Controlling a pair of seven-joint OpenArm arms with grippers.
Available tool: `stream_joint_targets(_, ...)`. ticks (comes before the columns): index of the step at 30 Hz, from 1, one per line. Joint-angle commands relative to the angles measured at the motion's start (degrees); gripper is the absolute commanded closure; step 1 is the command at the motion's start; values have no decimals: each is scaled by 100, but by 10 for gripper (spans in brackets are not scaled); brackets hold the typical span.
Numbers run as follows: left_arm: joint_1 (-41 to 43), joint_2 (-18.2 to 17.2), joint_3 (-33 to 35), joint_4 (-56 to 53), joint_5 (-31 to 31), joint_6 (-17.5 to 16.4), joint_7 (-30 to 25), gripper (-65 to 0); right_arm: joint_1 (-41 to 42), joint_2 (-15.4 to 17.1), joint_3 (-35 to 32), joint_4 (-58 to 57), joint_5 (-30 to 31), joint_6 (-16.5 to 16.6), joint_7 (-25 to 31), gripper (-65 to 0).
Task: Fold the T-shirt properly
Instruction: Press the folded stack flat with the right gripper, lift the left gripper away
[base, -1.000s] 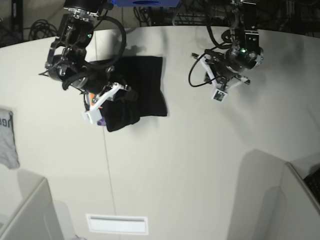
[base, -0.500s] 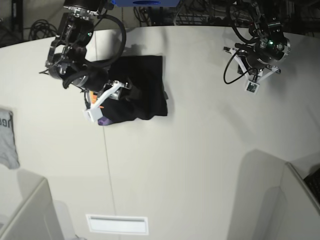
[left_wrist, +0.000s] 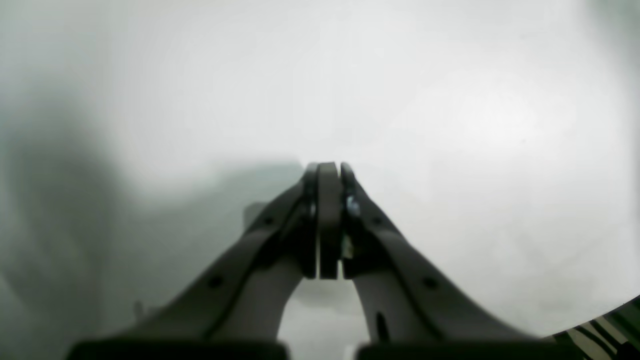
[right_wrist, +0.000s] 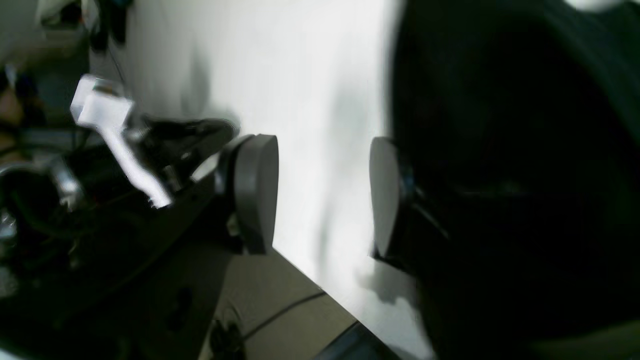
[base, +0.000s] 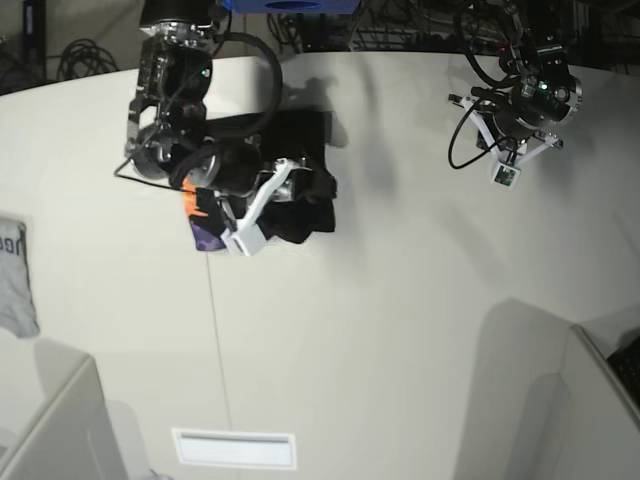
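A broad, pale counter (base: 380, 300) with a curved far edge fills most of the room in front of me, evenly lit from above, with soft shadows. A thin seam (base: 217, 340) runs down its surface toward a white rectangular slot (base: 235, 448) near the front edge. Beyond the far edge lie tangled dark cables (base: 80, 55) and a blue box (base: 290, 5). Light angled panels (base: 560, 400) rise at both near corners. A small grey cloth (base: 14, 277) lies at the counter's left edge.
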Motion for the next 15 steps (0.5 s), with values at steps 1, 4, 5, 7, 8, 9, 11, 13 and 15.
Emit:
stream_joint_targets(1, -27, -48, -16, 106, -28, -4, -95, 0, 112, 1, 4, 179, 125, -5, 79, -282)
stream_joint_targets(4, -18, -57, -95, 114, -28, -4, -95, 0, 252, 248, 312, 311, 89, -5, 114, -185)
stream_joint_targets(5, -18, -57, -192, 114, -28, -4, -95, 0, 296, 344, 435, 302, 89, -5, 114, -123)
stream_joint_targets(7, 26, -57, -438, 114, -28, -48, -95, 0, 314, 547, 699, 302, 89, 12, 114, 0)
stream_joint_targets(8, 35, -57, -588, 114, -28, -180, -95, 0, 314, 626, 840, 302, 89, 12, 123, 0)
stream_joint_targets(9, 35, -48, -781, 114, -28, -373, -86, 0, 314, 670, 963, 302, 89, 12, 141, 0)
stream_joint_targets(11, 26, -22, -1168, 114, -28, -712, -68, 0, 305, 766, 1139, 240, 81, 12, 316, 0)
stream_joint_targets(13, 26, -22, -1458, 106, -28, -712, -68, 0, 314, 863, 1068, 12, 81, -5, 466, 0)
stream_joint_targets(15, 35, -48, -1616, 106, -28, -712, -68, 0, 340, 898, 840, -331, 72, -5, 563, 0)
